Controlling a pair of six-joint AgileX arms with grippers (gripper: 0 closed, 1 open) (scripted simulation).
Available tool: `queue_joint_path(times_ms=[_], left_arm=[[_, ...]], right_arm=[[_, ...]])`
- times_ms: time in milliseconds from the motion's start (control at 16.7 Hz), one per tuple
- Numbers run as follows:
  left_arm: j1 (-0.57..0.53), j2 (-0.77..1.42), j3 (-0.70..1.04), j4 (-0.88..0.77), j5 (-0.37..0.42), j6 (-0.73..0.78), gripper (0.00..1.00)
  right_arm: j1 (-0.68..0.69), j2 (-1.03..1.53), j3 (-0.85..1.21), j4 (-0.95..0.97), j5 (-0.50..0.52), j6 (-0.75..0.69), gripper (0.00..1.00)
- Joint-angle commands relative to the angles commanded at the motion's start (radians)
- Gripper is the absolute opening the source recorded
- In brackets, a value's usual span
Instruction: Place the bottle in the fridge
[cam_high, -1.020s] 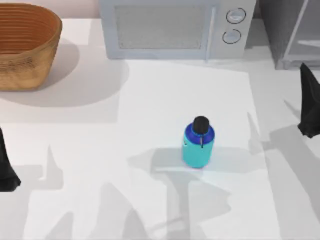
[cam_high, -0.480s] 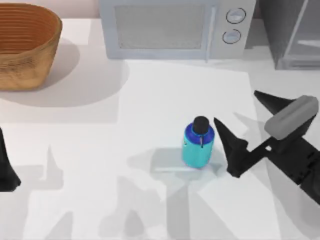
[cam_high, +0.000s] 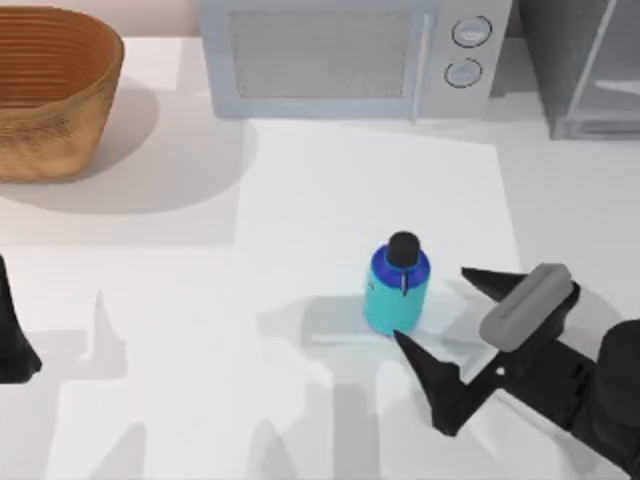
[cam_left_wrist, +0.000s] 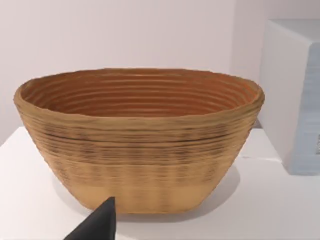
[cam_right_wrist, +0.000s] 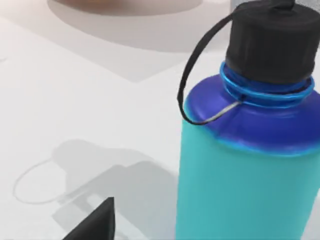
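One small cyan cylindrical bottle (cam_high: 397, 291) stands upright mid-table, the right hand (cam_high: 447, 330) spread apart just beside it; rigid, likely light and slick, best gripped around its straight body.

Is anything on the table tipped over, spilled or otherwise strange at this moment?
Nothing stands out. The bottle stands upright on the table with its cap on; the right gripper, open, is beside it. The basket and microwave sit level.
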Motion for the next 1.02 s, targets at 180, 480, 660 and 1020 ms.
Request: queue_joint_path(times_ms=[180,480,660,1020], left_arm=[[0.0,0.0,0.0,0.0,0.0,0.0,1.0],[0.0,0.0,0.0,0.0,0.0,0.0,1.0],[0.0,0.0,0.0,0.0,0.0,0.0,1.0],[0.0,0.0,0.0,0.0,0.0,0.0,1.0]], right_arm=[[0.0,0.0,0.0,0.0,0.0,0.0,1.0],[0.014,0.035,0.077,-0.045,0.013,0.002,1.0],[0.034,0.082,0.197,-0.106,0.033,0.006,1.0],[0.043,0.102,0.239,-0.136,0.043,0.008,1.0]])
